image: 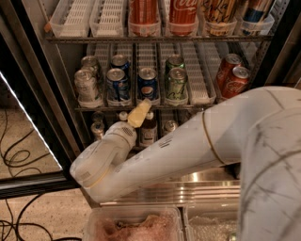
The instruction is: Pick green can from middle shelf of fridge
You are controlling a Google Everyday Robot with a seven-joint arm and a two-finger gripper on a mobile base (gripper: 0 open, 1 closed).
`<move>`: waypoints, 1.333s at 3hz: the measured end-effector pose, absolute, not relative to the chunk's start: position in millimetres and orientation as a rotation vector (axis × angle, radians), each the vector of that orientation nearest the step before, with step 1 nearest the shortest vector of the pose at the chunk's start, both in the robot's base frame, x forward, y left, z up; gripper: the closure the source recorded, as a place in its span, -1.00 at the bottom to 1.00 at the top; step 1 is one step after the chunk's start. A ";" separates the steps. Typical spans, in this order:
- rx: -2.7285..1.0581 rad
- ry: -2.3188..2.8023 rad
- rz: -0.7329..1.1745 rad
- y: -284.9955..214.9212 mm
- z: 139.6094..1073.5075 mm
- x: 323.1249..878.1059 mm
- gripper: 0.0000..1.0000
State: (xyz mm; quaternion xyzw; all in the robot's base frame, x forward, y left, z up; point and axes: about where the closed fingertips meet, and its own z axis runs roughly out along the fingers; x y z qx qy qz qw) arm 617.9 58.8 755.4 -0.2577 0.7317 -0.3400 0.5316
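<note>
The fridge (33, 99) stands open in front of me. Two pale-green cans stand one behind the other in one lane of the middle shelf (197, 80), the front green can (177, 85) at the shelf's front edge. My gripper (139, 113), with a yellowish tip, is at the front edge of the middle shelf, below the blue Pepsi can (147, 84) and to the lower left of the green can. It touches no can. My white arm (188, 146) crosses the lower fridge from the right.
Another Pepsi can (117, 84) and silver cans (87, 87) stand left of the gripper, red cola cans (233, 77) at the right. Cans and small bottles (148, 131) fill the rack below. Red cola cans (182, 14) stand on the shelf above. Bins (134, 223) lie below, cables (14, 157) on the floor.
</note>
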 end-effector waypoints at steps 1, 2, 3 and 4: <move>-0.650 1.742 -0.832 59.3 753.7 618.5 -1.00; -0.598 1.820 -0.857 43.2 757.4 624.7 -1.00; -0.488 1.916 -0.945 13.0 759.8 632.1 -1.00; -0.482 1.963 -0.937 14.6 775.4 612.5 -1.00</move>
